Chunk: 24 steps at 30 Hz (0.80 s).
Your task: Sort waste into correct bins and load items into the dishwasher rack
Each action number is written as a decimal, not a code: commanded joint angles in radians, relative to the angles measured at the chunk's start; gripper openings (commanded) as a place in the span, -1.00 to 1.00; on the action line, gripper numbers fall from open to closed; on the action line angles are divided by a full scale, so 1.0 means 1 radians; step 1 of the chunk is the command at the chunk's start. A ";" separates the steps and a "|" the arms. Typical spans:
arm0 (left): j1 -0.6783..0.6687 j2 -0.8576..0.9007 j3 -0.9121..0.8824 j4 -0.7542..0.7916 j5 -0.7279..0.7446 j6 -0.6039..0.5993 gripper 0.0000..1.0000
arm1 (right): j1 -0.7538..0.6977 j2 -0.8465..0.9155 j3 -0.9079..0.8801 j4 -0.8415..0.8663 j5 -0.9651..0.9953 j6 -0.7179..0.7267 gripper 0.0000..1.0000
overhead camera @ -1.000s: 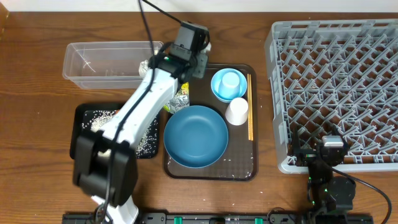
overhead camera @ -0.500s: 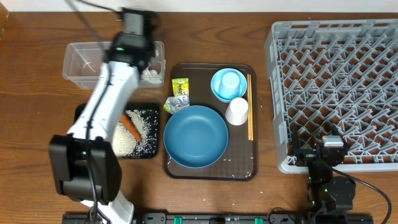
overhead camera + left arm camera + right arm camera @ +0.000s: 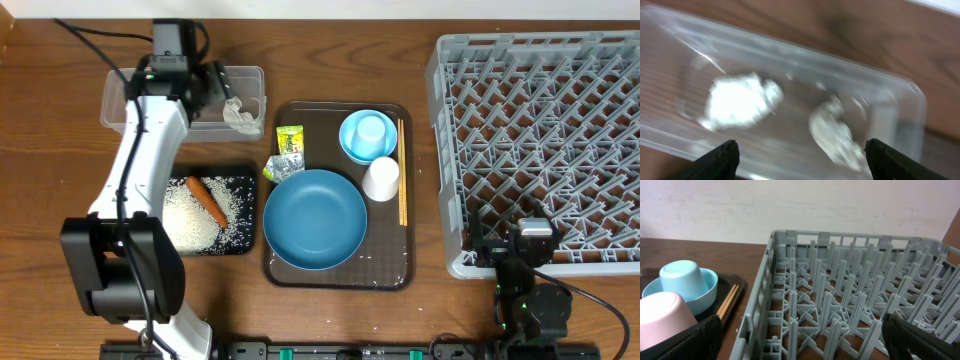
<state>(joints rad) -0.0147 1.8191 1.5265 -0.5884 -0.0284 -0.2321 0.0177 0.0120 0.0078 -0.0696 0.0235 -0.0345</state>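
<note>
Left gripper (image 3: 800,155) hangs over the clear tub (image 3: 130,100) at the far left of the bench (image 3: 60,200), fingers wide apart and empty; the crumpled tissue (image 3: 740,100) lies inside the tub. Right gripper (image 3: 800,340), fingers apart, sits by the near edge of the dishwasher rack (image 3: 840,280)

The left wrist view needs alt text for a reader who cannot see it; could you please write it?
A clear plastic tub on a wooden table, blurred, holds a crumpled white tissue and a second pale scrap. The left gripper hangs open and empty above it.
</note>
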 commanded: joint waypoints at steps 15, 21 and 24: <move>-0.207 -0.048 -0.003 -0.337 0.077 -0.222 0.49 | -0.011 -0.002 -0.003 -0.002 0.006 -0.008 0.98; -0.218 -0.045 -0.064 -0.344 0.092 -0.214 0.50 | -0.011 -0.002 -0.003 -0.002 0.006 -0.008 0.99; -0.229 -0.036 -0.106 -0.328 0.092 -0.214 0.50 | -0.011 -0.002 -0.003 -0.002 0.006 -0.008 0.98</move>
<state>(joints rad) -0.2302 1.7981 1.4586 -0.9211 0.0685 -0.4389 0.0177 0.0120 0.0078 -0.0696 0.0235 -0.0345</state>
